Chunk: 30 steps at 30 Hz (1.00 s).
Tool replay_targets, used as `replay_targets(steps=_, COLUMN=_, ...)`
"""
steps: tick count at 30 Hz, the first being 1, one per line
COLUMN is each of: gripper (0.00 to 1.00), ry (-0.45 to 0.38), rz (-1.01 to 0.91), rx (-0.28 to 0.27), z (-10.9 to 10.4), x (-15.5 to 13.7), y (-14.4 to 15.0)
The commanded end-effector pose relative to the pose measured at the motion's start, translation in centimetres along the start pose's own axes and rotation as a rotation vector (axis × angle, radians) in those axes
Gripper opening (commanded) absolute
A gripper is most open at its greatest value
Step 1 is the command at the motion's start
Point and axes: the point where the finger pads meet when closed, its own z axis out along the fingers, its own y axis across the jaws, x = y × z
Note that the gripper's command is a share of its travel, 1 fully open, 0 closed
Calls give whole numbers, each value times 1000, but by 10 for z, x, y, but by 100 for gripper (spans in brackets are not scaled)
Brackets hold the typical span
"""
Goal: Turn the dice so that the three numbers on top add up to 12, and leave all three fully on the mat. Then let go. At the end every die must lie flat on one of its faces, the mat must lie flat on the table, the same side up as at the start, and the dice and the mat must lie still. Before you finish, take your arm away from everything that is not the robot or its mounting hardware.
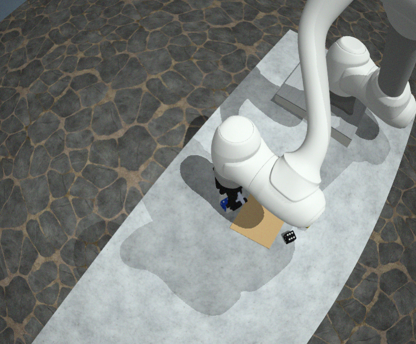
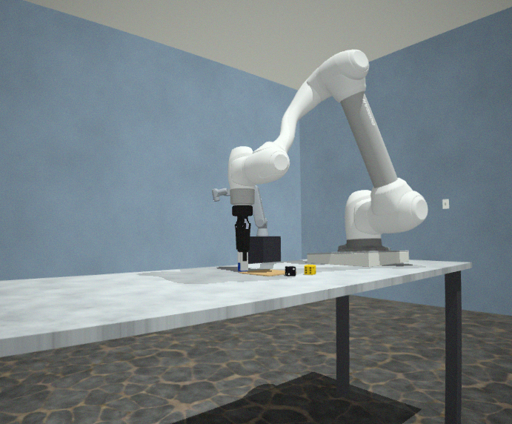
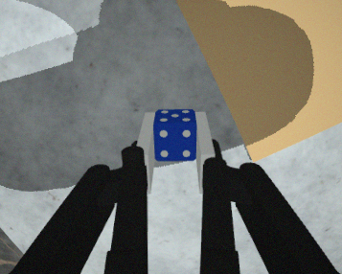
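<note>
A blue die sits low at the table top, just off the near-left corner of the tan mat. My gripper points straight down and is shut on the blue die, with both finger pads flush against its sides. A black die lies on the table just past the mat's far edge. A yellow die lies on the table beyond it. In the top view the arm hides the yellow die.
The grey table carries the robot's base plate at its far end. A dark box stands behind the mat. The arm's elbow hangs over part of the mat in the top view.
</note>
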Motion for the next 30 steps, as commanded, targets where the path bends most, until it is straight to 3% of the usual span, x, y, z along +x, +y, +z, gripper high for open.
replay_targets(steps=1, gripper=16, ry=0, rz=0, rx=0, z=0, x=0, y=0)
replay_targets(steps=9, gripper=16, ry=0, rz=0, rx=0, z=-9, x=0, y=0)
replay_targets(steps=21, gripper=16, ry=0, rz=0, rx=0, z=-88, x=0, y=0)
replay_targets(steps=30, gripper=16, ry=0, rz=0, rx=0, z=-100, x=0, y=0)
